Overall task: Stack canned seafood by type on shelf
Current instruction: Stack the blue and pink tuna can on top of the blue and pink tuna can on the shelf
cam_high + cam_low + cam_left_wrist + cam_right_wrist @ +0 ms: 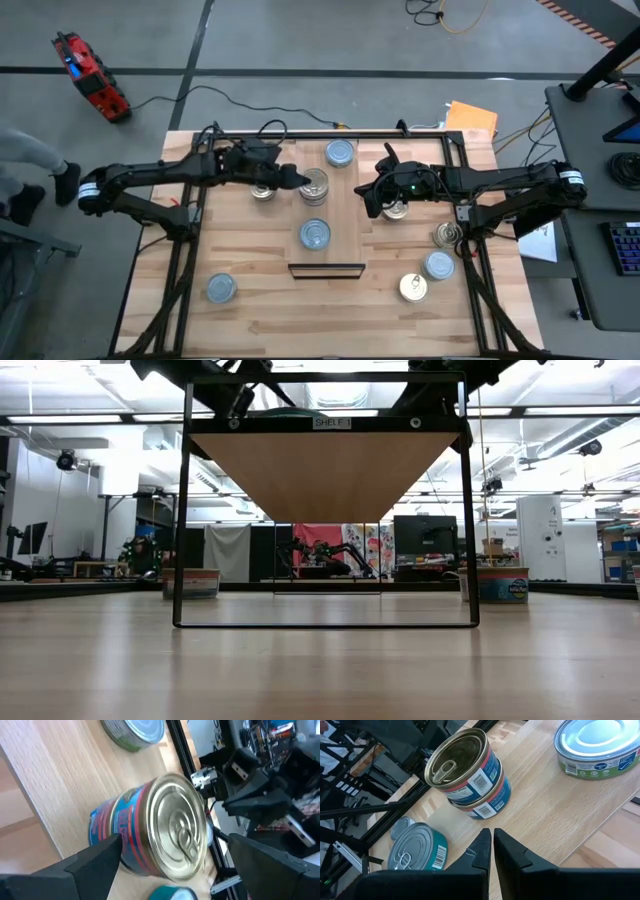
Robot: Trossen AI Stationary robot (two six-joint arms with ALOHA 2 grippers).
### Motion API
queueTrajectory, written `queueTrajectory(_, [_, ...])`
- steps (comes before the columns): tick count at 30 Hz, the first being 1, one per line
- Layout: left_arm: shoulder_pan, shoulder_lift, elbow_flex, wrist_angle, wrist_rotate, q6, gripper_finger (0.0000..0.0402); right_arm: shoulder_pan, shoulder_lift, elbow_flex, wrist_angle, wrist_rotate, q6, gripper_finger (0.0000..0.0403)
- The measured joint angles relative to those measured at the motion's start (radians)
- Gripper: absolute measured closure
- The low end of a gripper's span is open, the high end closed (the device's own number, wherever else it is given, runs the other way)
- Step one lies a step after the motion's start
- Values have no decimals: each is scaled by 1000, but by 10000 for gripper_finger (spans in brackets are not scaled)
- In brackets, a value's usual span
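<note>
The shelf (345,215) is a pale plank on a black frame at the table's middle. On it stands a stack of two red-and-blue tins with a gold ringed top (165,830) (314,185). A blue-grey-topped tin (340,153) sits farther back and another (314,234) nearer. My left gripper (300,180) is open, one finger (95,865) on each side of the stack. My right gripper (492,845) is shut and empty, hovering at the shelf's right edge (372,195). My left gripper reaches slanting down from the table's left with its fingers on either side of the stack. One finger (265,865) stands clear of the tins. The other finger's tip (116,842) lies against the stack's side in the view, and I cannot tell whether it touches.
Loose tins lie on the table: a teal one (417,847) under my left arm, one (397,208) below my right gripper, three at the right (438,264) and one at the near left (221,289). The shelf's black frame (325,624) stands on the table.
</note>
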Motion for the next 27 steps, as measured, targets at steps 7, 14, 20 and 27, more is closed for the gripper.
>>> queueTrajectory(7, [36,-19,48,-122,-1,98,55,0,0,0,-2,0,29,390])
queueTrajectory(14, [45,-43,227,-268,-86,359,72,0,35,1,-2,-48,87,390])
queueTrajectory(20, [27,-48,399,-300,-125,630,92,-2,117,0,6,-31,96,390])
queueTrajectory(27, [9,-49,497,-449,-201,719,120,-14,155,39,12,-30,78,390])
